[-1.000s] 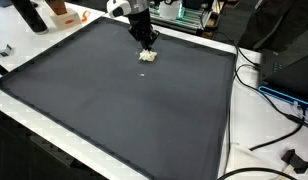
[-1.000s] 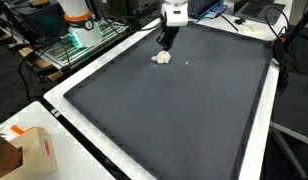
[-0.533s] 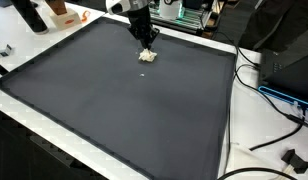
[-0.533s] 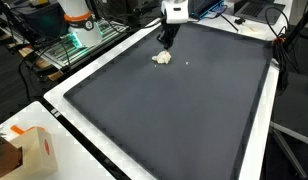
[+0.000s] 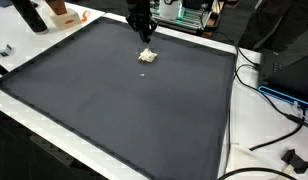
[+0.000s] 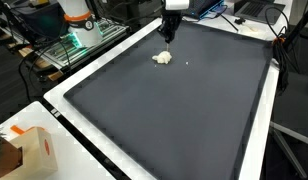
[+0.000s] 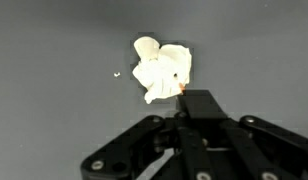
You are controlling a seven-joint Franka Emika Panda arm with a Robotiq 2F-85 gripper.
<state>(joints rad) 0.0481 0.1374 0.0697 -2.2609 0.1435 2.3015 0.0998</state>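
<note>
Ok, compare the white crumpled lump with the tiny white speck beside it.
The white crumpled lump is far bigger than the tiny speck. The lump shows folds and lobes; the speck is a plain dot. Both are white and lie apart on the dark mat.

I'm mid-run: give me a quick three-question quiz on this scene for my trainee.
1. True or false: the gripper holds the lump.
2. What does the lump lie on? A) the mat B) a plate C) a tray
3. Fill in: in the wrist view, a tiny white ___ lies on the mat beside the lump.

Key: 1 false, the lump lies free on the mat, below the gripper. 2 A. 3 crumb.
</note>
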